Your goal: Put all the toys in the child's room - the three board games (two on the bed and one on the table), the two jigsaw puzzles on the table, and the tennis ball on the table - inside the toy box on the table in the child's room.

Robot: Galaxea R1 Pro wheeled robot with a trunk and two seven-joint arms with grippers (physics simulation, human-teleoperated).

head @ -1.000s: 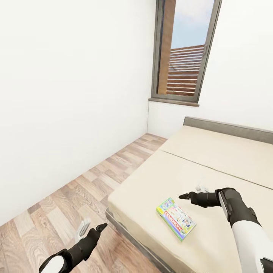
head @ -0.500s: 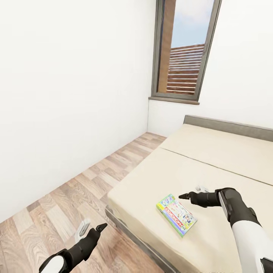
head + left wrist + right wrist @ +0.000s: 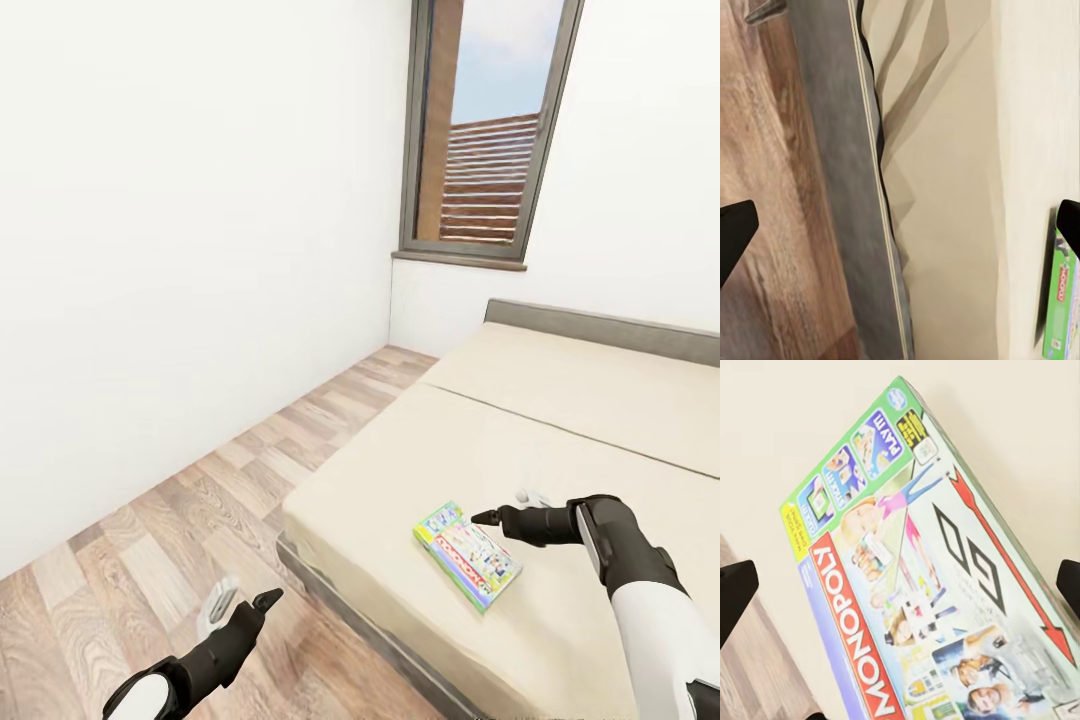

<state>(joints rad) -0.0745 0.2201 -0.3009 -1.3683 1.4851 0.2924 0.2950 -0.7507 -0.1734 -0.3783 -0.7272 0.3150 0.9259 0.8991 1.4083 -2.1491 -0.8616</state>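
One board game (image 3: 467, 553), a flat green box with red Monopoly lettering, lies on the beige mattress of the bed (image 3: 560, 420) near its front corner. My right gripper (image 3: 503, 507) hovers open just above and behind the box, fingers spread. In the right wrist view the board game (image 3: 930, 585) lies printed face up between the open fingertips (image 3: 735, 592). Off the bed's corner, my left gripper (image 3: 243, 600) hangs open over the floor, holding nothing. The left wrist view looks past the bed's dark grey frame (image 3: 832, 187) to the board game (image 3: 1059, 300), seen edge-on.
A white wall runs along the left, with a strip of wood plank floor (image 3: 200, 500) between it and the bed. A tall window (image 3: 485, 130) stands in the far corner. The grey headboard (image 3: 600, 330) lines the back wall.
The whole view has shifted slightly: bed and board game now sit a little higher in the picture and more floor shows. Both arms hold the same pose, grippers still open.
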